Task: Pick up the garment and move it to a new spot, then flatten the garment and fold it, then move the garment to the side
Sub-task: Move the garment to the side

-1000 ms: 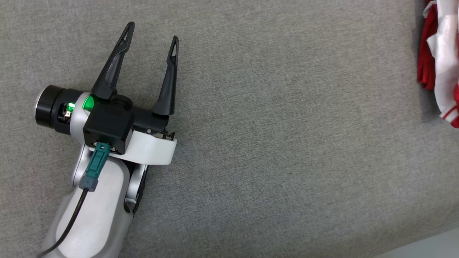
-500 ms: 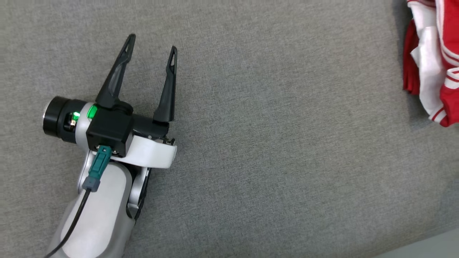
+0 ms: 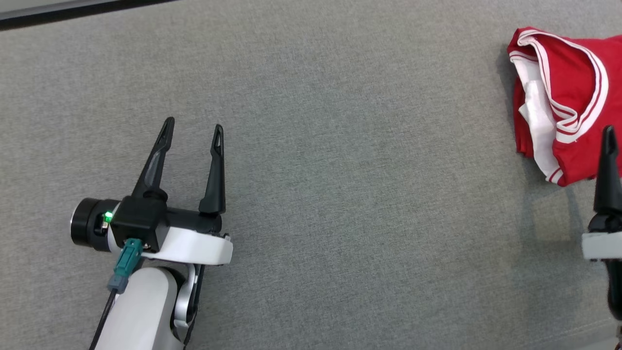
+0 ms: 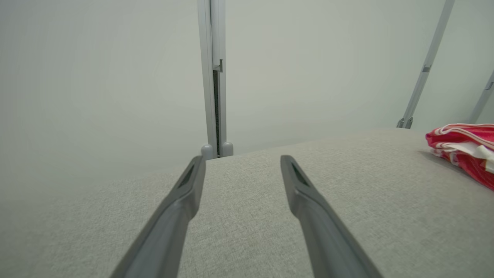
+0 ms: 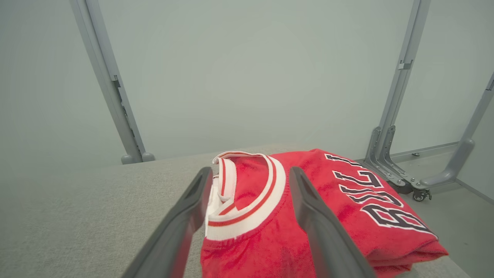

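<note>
You have a grey fabric-covered surface (image 3: 350,160), flat and evenly textured, with its far edge crossing the top left of the head view. One item lies directly on it: a red garment (image 3: 566,102) with white-and-red striped trim, folded into a compact stack close to the surface's right edge. In the right wrist view you can read dark block lettering across its top layer.
</note>
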Robot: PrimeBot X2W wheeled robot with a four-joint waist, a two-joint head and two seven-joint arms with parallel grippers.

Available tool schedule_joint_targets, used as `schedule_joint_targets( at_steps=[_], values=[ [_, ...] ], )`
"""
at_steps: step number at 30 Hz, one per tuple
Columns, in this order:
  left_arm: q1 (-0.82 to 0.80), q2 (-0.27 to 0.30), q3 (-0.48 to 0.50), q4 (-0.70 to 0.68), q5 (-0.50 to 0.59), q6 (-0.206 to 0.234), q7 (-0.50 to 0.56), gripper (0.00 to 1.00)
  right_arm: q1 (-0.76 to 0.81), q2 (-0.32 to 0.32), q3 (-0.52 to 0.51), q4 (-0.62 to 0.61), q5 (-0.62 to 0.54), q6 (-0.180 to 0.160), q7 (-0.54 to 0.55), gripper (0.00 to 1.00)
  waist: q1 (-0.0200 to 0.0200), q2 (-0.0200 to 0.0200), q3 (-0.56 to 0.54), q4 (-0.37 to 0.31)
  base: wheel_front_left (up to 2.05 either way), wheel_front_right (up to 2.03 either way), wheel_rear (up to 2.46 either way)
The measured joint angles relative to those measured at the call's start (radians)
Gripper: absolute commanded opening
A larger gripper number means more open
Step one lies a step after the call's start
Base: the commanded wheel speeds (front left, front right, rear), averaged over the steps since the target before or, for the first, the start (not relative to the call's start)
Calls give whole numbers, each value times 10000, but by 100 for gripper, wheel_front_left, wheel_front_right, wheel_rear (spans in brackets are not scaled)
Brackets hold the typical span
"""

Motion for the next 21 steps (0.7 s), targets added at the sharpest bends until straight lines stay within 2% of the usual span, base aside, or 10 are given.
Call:
schedule_joint_targets(
  at_steps=[6,11,21],
  values=[
    [694,-81,232,159,-332,121,-94,100,861,518,650,-757,-410,0,0,100,0,0,-669,487,0,0,0],
    [1557,-58,552,219,-621,251,-151,100,1371,669,1097,-1189,-706,-6,270,100,0,0,-1370,1038,0,0,0],
    [3117,199,918,213,-840,316,-176,100,2497,970,1078,-1766,-1124,-6,1221,100,0,0,-2865,1645,0,0,0]
  ],
)
